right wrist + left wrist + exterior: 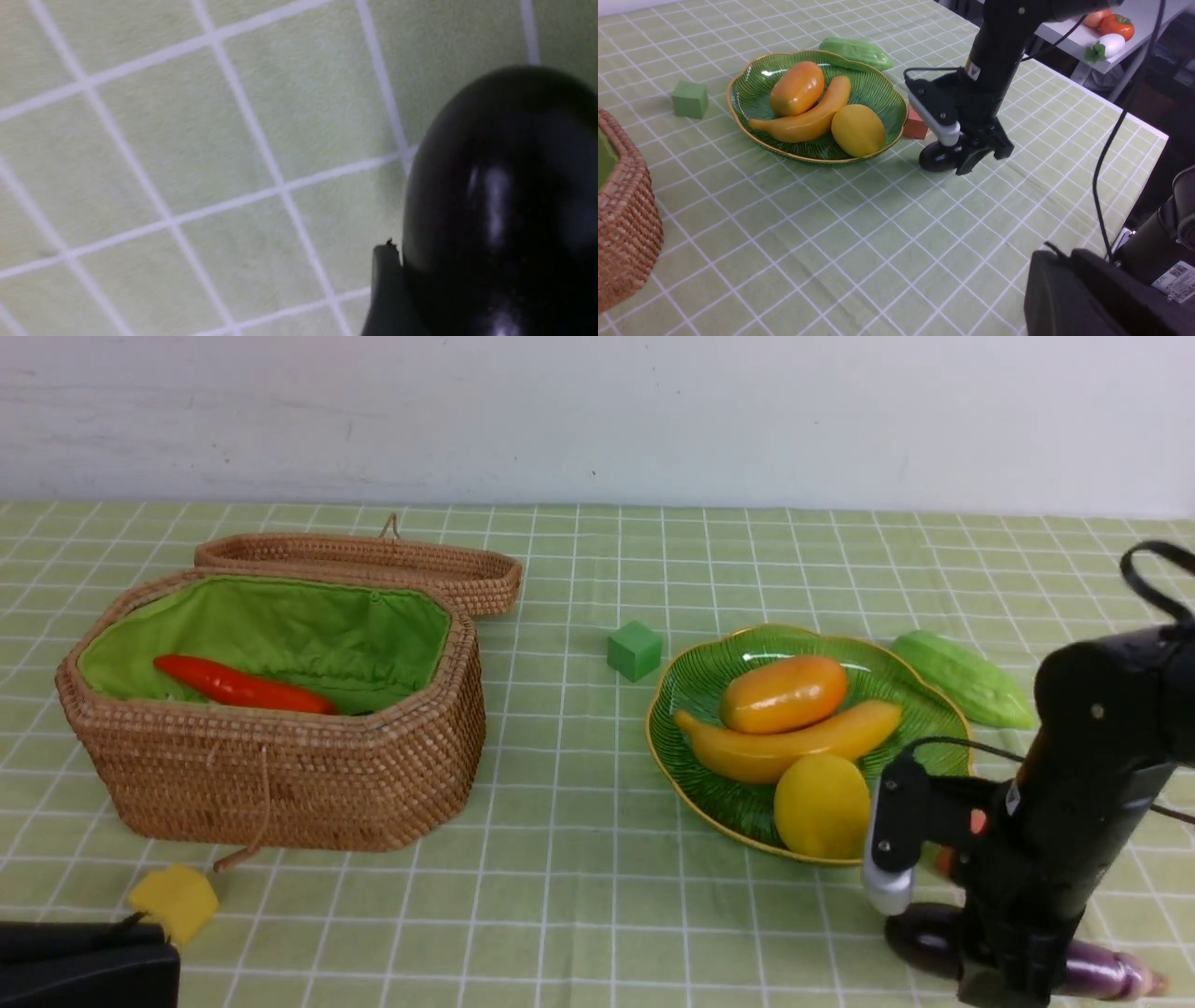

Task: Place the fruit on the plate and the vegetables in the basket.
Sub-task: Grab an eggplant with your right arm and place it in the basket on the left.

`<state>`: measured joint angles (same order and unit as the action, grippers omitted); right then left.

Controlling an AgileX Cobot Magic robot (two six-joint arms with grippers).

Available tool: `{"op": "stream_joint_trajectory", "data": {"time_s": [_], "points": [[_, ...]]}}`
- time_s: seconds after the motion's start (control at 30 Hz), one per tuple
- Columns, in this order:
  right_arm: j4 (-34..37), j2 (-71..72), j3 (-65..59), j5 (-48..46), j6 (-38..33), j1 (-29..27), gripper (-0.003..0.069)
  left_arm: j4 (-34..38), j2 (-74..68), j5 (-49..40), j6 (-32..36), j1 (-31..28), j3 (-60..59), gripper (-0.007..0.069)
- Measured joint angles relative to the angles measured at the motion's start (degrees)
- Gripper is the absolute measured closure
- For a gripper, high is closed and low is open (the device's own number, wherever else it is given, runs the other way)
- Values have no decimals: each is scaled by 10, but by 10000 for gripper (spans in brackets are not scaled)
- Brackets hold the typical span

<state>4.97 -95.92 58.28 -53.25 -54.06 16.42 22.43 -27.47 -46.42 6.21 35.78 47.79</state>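
Sitting at the worktop's near left corner, the left end effector (pixel 93 961) is holding its jaws closed. Farther back, the carrot (pixel 245 687) is lying in the open basket (pixel 280 784). Right of centre, the mango (pixel 784 693), banana (pixel 794 744) and lemon (pixel 822 805) are resting on the plate (pixel 695 691), with the gourd (pixel 966 679) lying beside its far right rim. By the near right edge, the right end effector (pixel 983 156) is straddling the eggplant (pixel 920 933); whether it is gripping cannot be told.

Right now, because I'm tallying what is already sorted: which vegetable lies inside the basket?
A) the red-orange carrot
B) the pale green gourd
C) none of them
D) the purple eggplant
A: the carrot lies on the green lining inside the basket, while the gourd and the eggplant both lie outside it on the table.
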Motion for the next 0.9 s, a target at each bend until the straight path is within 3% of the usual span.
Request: {"op": "stream_joint_trajectory", "data": {"time_s": [0.2,0.3,0.47,0.63,0.67,0.7,0.87,0.9], "points": [[99,92,96,-97,143,4,253,-14,0,10,2,0,0,596],[135,105,156,-80,197,38,253,-43,0,38,2,0,0,596],[185,78,254,20,223,131,253,-130,0,84,-36,0,0,596],[235,-12,386,144,213,216,253,-327,0,113,-196,0,0,596],[237,-21,398,152,211,219,253,-336,0,112,-204,0,0,596],[252,-61,445,182,199,238,253,-405,0,107,-269,0,0,596],[291,-180,582,241,156,274,253,-572,0,67,-455,0,0,594],[293,-190,593,246,153,275,253,-572,0,67,-455,0,0,594]]}}
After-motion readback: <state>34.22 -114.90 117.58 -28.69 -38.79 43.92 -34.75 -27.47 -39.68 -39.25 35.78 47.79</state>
